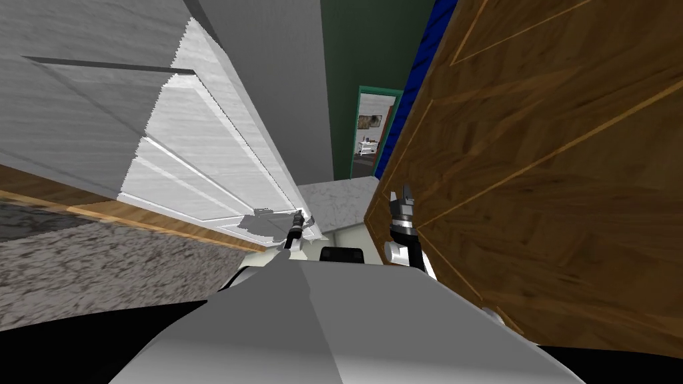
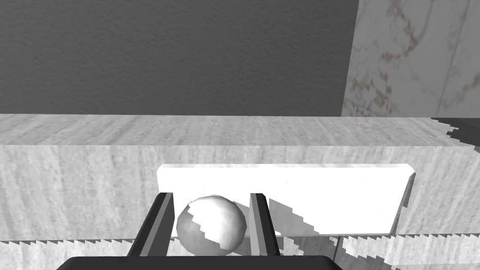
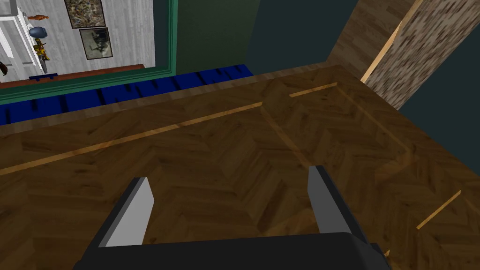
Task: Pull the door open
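Our left gripper (image 2: 211,199) pinches the round knob (image 2: 212,227) of the white door (image 1: 200,160) at eleven o'clock. The door looks ajar, so most of the pull is left. Our right gripper (image 3: 228,174) is spread.

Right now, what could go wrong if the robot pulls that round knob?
The knob is round and smooth, and the left pincer grips just its sides with two thin fingers, so it might slip off during the pull. The white door stands close to the robot, and the open right pincer hangs nearby in front of an upright wooden panel, so the swinging door might bump that arm.
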Motion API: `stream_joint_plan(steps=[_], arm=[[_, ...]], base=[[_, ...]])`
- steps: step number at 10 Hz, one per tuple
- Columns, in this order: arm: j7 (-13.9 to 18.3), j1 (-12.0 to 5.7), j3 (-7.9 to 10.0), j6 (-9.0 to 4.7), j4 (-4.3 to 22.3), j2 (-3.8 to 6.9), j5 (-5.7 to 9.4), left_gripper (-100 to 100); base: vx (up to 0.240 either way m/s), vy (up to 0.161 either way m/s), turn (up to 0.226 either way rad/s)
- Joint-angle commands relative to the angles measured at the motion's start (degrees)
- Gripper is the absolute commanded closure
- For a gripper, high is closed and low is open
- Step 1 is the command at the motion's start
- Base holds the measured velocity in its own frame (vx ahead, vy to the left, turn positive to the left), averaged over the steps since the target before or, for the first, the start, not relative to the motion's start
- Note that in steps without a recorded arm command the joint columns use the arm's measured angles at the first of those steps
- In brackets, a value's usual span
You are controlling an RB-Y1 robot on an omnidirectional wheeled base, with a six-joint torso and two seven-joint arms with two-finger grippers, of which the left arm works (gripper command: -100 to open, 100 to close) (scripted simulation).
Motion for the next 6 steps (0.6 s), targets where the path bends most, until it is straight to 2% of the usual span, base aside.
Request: stream_joint_plan(steps=[1, 4, 6], arm=[[1.46, 0.79, -1.09, -0.39, -0.17, 0.65, -0.58, 100], [4.46, 1.73, -3.15, -1.42, -0.39, 2.49, -1.71, 100], [5.99, 2.22, -4.21, -1.95, -0.5, 3.44, -2.28, 100]], base=[[-0.239, 0.054, -0.15], [-0.208, 0.087, -0.187], [-0.211, 0.051, -0.135]])
